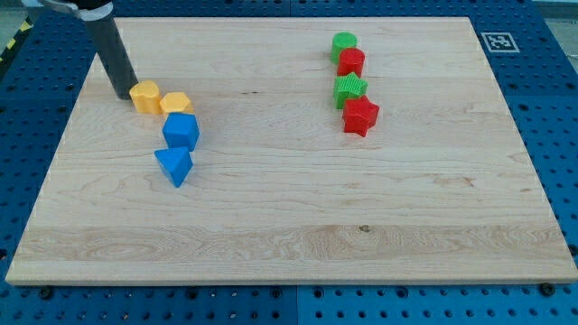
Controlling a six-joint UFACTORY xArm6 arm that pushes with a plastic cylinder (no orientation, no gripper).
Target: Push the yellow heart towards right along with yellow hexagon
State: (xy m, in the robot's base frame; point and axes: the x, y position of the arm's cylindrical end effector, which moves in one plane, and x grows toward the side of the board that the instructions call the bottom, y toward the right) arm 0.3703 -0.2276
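Rod and blocks meet at the view's upper left of the wooden board (289, 226). My tip (123, 94) rests on the board just to the view's left of the first yellow block (144, 95), so close that I cannot tell whether the two touch. It is a plain dark rod with nothing to spread or close, and it holds nothing.

That first yellow block looks like the heart, though its outline is hard to read from this angle. The second yellow block (177, 103), seemingly the hexagon, lies just to the view's right of it, and the two appear to touch. Tip, heart and hexagon thus form a short row running towards the view's right and slightly down.

Directly below the hexagon sits a blue block (181, 131) with angular sides, touching or nearly touching it. A blue triangle (174, 165) lies just below that.

Well apart, in the view's upper right half, four blocks form a close column: a green round block (343, 44), a red block (351, 62), a green star (349, 89) and a red star (360, 116).

A black-and-white square marker (496, 41) is printed at the board's top right corner; it carries no readable writing. A blue perforated table (560, 135) surrounds the board.
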